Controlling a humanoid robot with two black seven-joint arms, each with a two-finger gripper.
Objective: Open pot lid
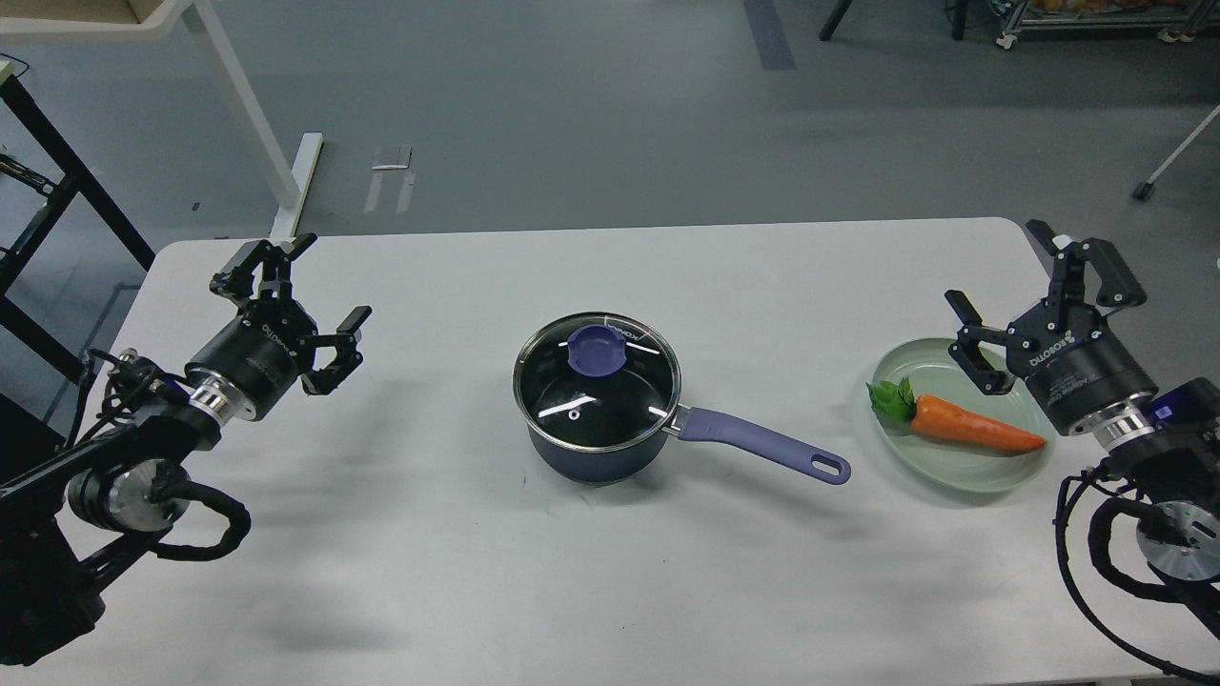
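A dark blue pot (593, 448) stands at the middle of the white table (610, 572). Its glass lid (598, 379) sits closed on it, with a purple knob (595, 348) on top. The pot's purple handle (767, 446) points to the right. My left gripper (329, 288) is open and empty, well left of the pot. My right gripper (1001, 267) is open and empty, far right of the pot, above the plate's far edge.
A pale green plate (953, 462) with an orange toy carrot (972, 429) lies at the right, just past the handle's end. White table legs (248, 114) and a black frame (57, 181) stand on the floor beyond the table's left end.
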